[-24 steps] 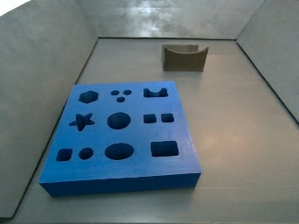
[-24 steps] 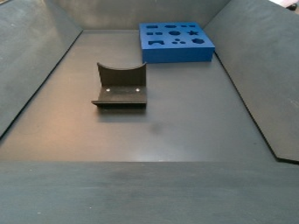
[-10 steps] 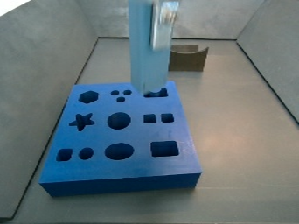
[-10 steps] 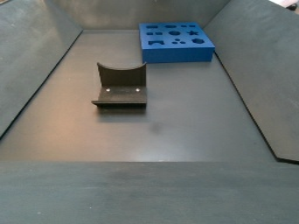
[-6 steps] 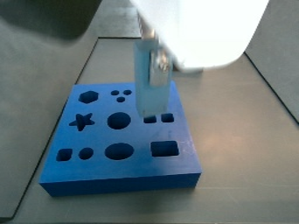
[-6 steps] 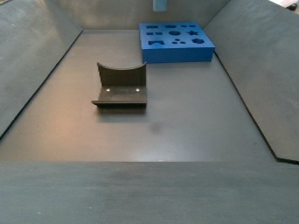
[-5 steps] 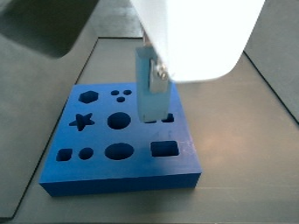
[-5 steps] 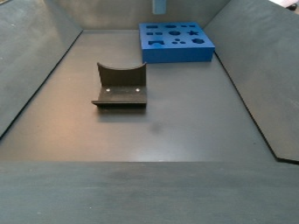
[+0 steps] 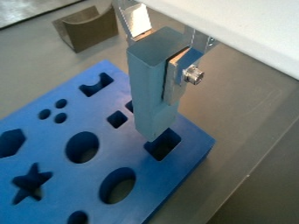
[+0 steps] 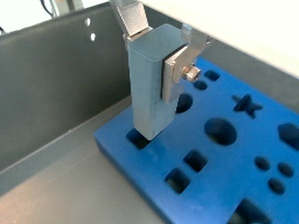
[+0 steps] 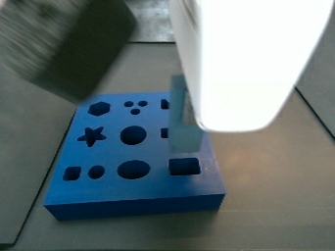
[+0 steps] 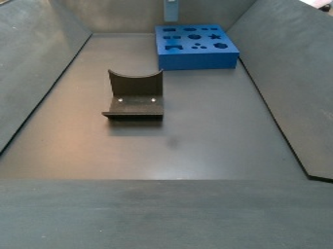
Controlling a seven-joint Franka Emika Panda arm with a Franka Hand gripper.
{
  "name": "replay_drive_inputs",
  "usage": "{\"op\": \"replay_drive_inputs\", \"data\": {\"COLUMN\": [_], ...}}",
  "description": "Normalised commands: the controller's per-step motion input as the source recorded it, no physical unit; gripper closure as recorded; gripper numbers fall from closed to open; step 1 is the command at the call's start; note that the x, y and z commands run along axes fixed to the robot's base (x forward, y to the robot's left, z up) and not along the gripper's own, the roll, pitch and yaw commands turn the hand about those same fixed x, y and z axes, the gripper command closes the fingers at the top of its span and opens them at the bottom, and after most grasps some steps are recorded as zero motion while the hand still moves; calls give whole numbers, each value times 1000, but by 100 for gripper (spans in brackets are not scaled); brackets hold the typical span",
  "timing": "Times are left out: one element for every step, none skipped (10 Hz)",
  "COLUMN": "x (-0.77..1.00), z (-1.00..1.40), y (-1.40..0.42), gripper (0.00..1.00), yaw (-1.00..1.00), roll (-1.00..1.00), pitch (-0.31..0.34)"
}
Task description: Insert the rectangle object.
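Olive-brown block (image 9: 84,26) sits on the grey surface (image 12: 182,146) well apart from the dark-blue board (image 9: 70,149), past its far edge. Pincer (image 9: 162,54) is above the board's corner region, pinching the rectangle object (image 9: 155,92), plates w/ dark pads on opposite faces near its top. Bar hangs straight down from the pincer, long axis upright, lower end in the air above the rectangular hole (image 9: 163,145); it's not entered yet. In a side view the bar (image 11: 183,123) stands over the same hole, arm blurred above. Next move prob. straight down. Grey walls (image 12: 46,58) ring the surface.
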Motion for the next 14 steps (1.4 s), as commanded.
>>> {"op": "replay_drive_inputs", "data": {"x": [254, 254, 177, 37, 0, 0, -23, -120, -214, -266, -303, -294, -154, 0], "z": [-163, -214, -346, -394, -351, -260, -171, -146, -106, -166, -191, -137, -171, -251], "y": [-6, -3, -40, -23, -43, -69, -100, -43, -31, 0, -31, -3, -14, -100], "gripper": [100, 100, 100, 100, 100, 100, 100, 100, 100, 100, 100, 100, 100, 100], "yaw": [0, 0, 0, -43, -114, -149, -180, -206, -246, -206, -123, 0, 100, 217], "roll": [116, 69, 0, 0, 0, -33, -77, -60, -56, -17, -53, -93, -23, 0], "pitch": [71, 51, 46, 57, 60, 74, 76, 67, 59, 44, 40, 0, 0, 0]}}
